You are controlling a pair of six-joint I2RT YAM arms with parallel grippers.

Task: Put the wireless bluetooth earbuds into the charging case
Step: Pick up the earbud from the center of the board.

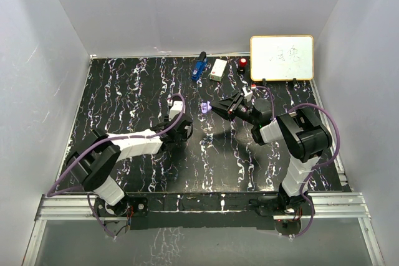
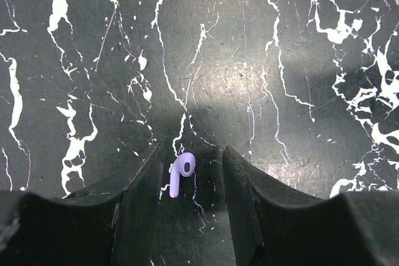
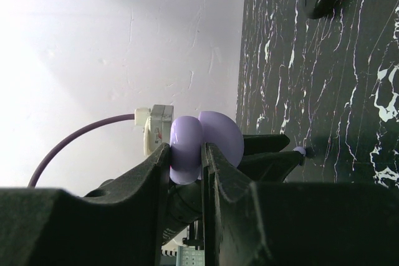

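On table (image 2: 280, 60), lilac earbud (image 2: 181, 172) lay between part-open jaws of left gripper (image 2: 192, 157), untouched. Aloft, right gripper (image 3: 186, 154) clamped lilac case (image 3: 215, 138). Judged: earbud light, slick, tiny; pinch gently across bulb, not stem.

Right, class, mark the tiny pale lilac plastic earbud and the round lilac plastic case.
pale lilac earbud (image 2: 182, 167), left wrist view, its rounded head.
round lilac case (image 3: 186, 152), right wrist view, its left rounded half.
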